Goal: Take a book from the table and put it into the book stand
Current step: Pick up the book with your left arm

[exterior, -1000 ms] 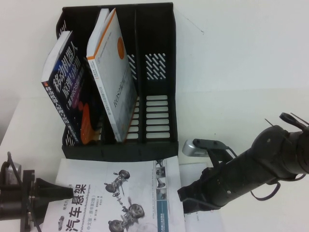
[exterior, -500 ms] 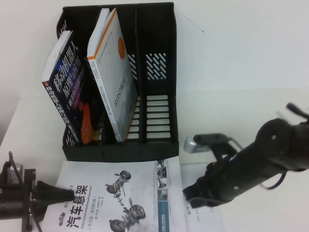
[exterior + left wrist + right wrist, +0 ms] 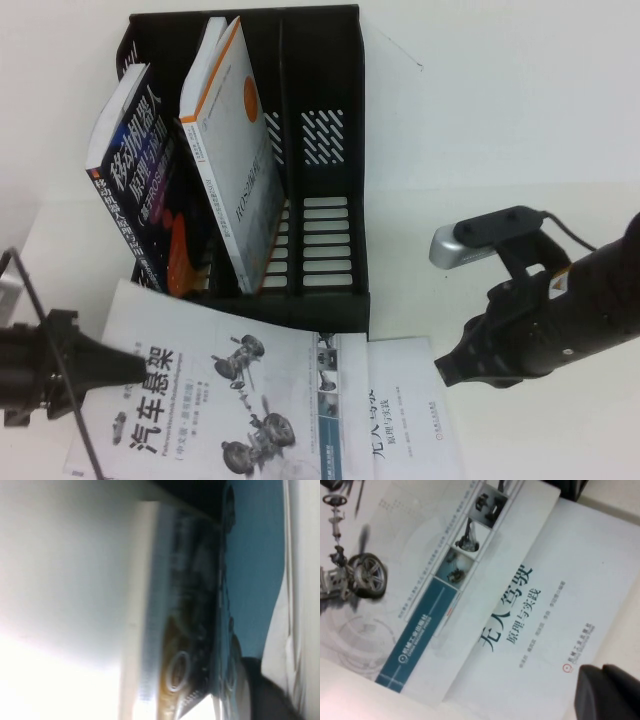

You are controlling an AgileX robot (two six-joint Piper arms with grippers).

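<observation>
We see the book (image 3: 215, 400), the thin white paperback with suspension parts on its cover, just in front of the book stand (image 3: 320, 200), its left edge raised off the table (image 3: 480, 120) and the cover bowing. We judge it light, floppy and slick, so it is best taken near the spine or well in from the edge, where it bends least. The left gripper (image 3: 110, 368) pinches its left margin; the left wrist view shows teal cover close against the fingers. The right gripper (image 3: 455, 365) hangs above a second white book (image 3: 405, 410); its fingers are shut on nothing. A second ago the book lay flat and the right arm sat lower, nearer the book.
</observation>
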